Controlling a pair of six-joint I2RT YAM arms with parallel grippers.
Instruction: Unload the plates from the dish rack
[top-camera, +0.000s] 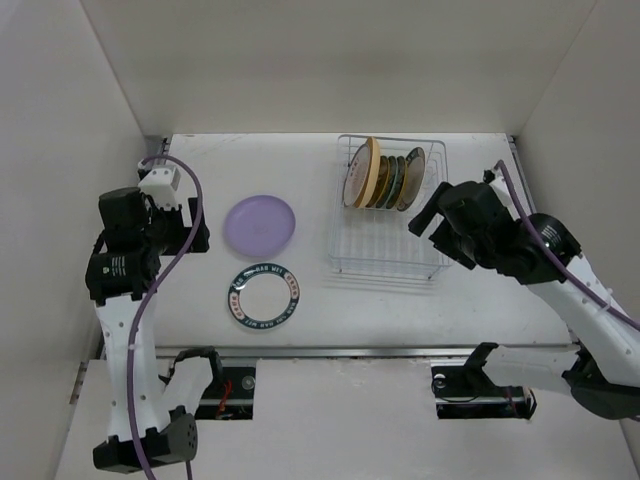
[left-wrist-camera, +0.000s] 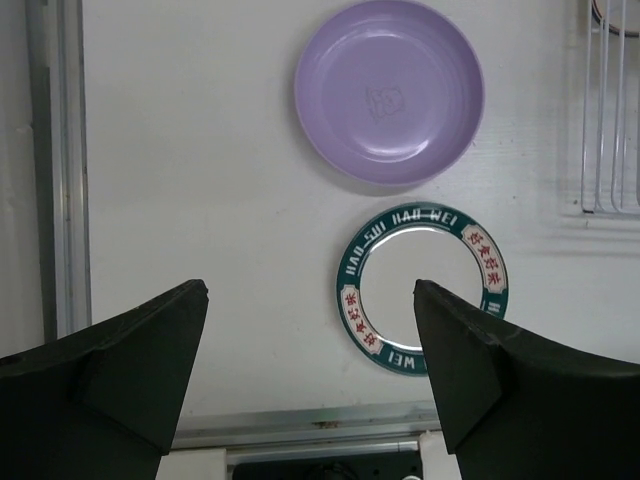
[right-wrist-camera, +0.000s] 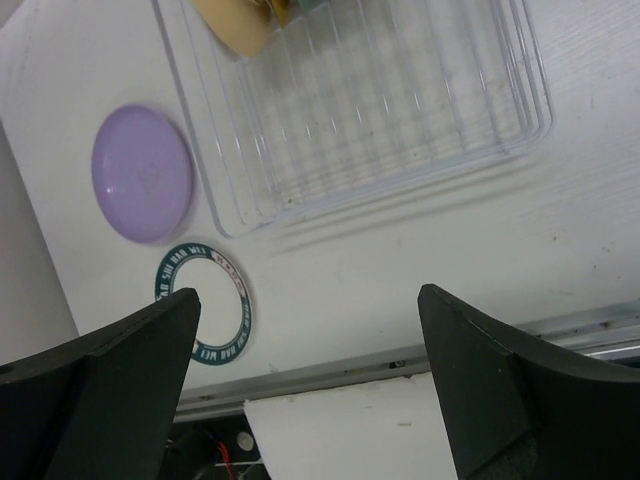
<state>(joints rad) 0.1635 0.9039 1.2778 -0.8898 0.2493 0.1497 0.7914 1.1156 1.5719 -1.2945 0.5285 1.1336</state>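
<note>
Presently lavender round plate (top-camera: 260, 223), teal-rimmed white plate (top-camera: 264, 296) flat on table (top-camera: 250, 160), left of white wire dish rack (top-camera: 390, 250); remaining plates (top-camera: 383, 178) upright at rack's far end. Left gripper (left-wrist-camera: 310, 290), right gripper (right-wrist-camera: 310, 295) wide open, empty. Advise pinching outermost rim, lifting vertically.

Two plates (top-camera: 260, 223) flat beside rack (top-camera: 390, 262)

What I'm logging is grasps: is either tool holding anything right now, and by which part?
Nothing is held. The left tool and the right tool both stand open and empty.
</note>
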